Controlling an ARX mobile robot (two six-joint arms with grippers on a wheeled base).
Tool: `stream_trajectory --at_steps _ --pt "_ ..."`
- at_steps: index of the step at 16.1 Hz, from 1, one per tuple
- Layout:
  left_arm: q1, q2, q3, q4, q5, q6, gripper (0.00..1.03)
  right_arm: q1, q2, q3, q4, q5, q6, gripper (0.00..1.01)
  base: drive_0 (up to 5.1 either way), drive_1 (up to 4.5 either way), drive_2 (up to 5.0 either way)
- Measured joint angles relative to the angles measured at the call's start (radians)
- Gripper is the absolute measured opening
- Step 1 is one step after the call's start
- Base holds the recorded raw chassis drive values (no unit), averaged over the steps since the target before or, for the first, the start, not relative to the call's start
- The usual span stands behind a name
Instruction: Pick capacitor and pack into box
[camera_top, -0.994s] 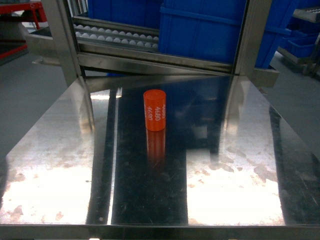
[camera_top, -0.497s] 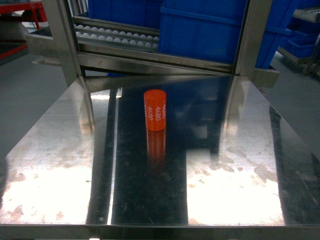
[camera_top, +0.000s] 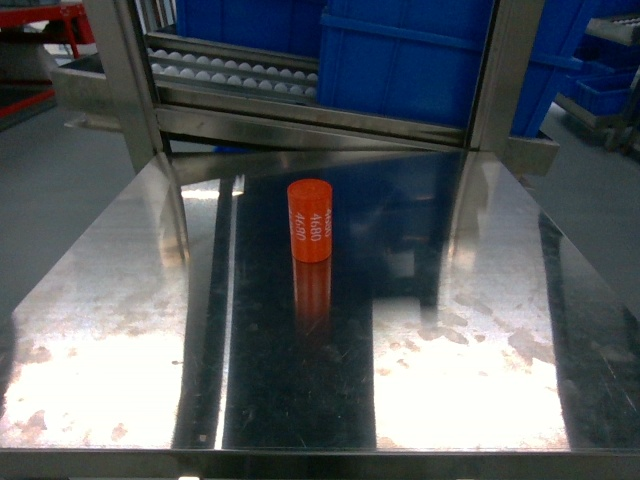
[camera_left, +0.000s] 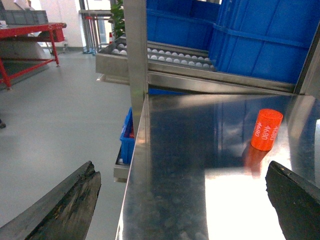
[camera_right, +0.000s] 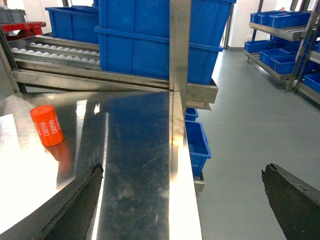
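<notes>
Left claw (camera_left: 182, 202) is wide open with nothing in it: in your left wrist view you see one dark finger (camera_left: 62, 205) low at the left and the other at the lower right, far apart. It hangs at the left edge of the tabletop (camera_left: 200, 165), one finger out over the grey floor (camera_left: 55, 115), the other over the steel.

Right claw (camera_right: 185, 205) is the same: spread wide, holding nothing. It sits at the right edge of the tabletop, left finger (camera_right: 70, 205) over the steel, the other out over the floor.

Neither claw shows in your head view.

Capacitor (camera_top: 310, 220) is the orange cylinder with white "4680" print. It stands upright, alone, on the bare steel, roughly mid-width and toward the far edge of the tabletop. Its reflection runs toward you on the polished surface. It's well apart from both claws: far right in the left wrist view, far left in the right wrist view.

Past the far edge you have a steel frame with upright posts (camera_top: 125, 80), a sloped roller track (camera_top: 230, 72) and blue bins (camera_top: 400, 55) sitting on it. More blue bins are on a shelf rack (camera_right: 280, 35) off to the right, and a red-framed bench (camera_left: 30, 35) stands off to the left.

No pink box visible in any view, so I can't tell you where it is.
</notes>
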Motion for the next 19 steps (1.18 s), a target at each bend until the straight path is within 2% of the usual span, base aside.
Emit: stream_trajectory --at_steps 9,10,11,13,14,15,17,19 --pt "0.000 0.000 0.000 0.000 0.000 0.000 0.98 0.000 0.000 0.000 0.000 0.000 0.000 0.98 0.0 0.00 0.0" --pt "-0.014 0.005 0.001 -0.007 -0.026 -0.010 0.98 0.000 0.000 0.000 0.000 0.000 0.000 0.98 0.0 0.00 0.0" --pt "-0.069 0.060 0.001 0.048 -0.110 -0.046 0.98 0.000 0.000 0.000 0.000 0.001 0.000 0.98 0.0 0.00 0.0" --pt "-0.153 0.240 0.005 0.234 -0.166 -0.080 0.98 0.000 0.000 0.000 0.000 0.000 0.000 0.98 0.0 0.00 0.0" --pt "-0.185 0.403 0.018 0.399 -0.171 -0.081 0.98 0.000 0.000 0.000 0.000 0.000 0.000 0.98 0.0 0.00 0.0" --pt "-0.219 0.624 0.057 0.613 -0.172 -0.080 0.98 0.000 0.000 0.000 0.000 0.000 0.000 0.98 0.0 0.00 0.0" --pt "-0.294 1.130 0.212 1.004 -0.111 -0.068 0.98 0.000 0.000 0.000 0.000 0.000 0.000 0.98 0.0 0.00 0.0" --pt "-0.327 1.439 0.350 1.102 -0.071 -0.054 0.98 0.000 0.000 0.000 0.000 0.000 0.000 0.98 0.0 0.00 0.0"
